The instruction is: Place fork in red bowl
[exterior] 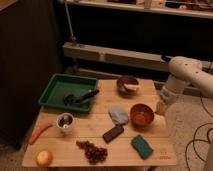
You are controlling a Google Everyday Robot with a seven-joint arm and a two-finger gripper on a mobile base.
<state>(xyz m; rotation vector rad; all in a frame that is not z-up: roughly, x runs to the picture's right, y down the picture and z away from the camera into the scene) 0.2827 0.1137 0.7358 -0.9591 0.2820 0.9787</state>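
Note:
The red bowl (pixel 126 83), dark maroon, stands at the back right of the wooden table (pixel 150 159). A pale-yellow handle, the fork (pixel 133 88), lies inside it toward its right rim; the thin metal end is not discernible. My gripper (pixel 161 107) hangs from the white arm (pixel 184 73) at the table's right edge, just right of the brighter orange-red bowl (pixel 142 115) and in front and to the right of the red bowl. It is apart from the fork.
A green tray (pixel 56 86) at the back left holds a black round-headed utensil (pixel 82 96). Also on the table: grey cloth (pixel 118 115), dark bar (pixel 113 133), green sponge (pixel 142 146), grapes (pixel 93 150), small cup (pixel 65 121), carrot (pixel 38 133), apple (pixel 44 158). Cables lie on the floor at the right.

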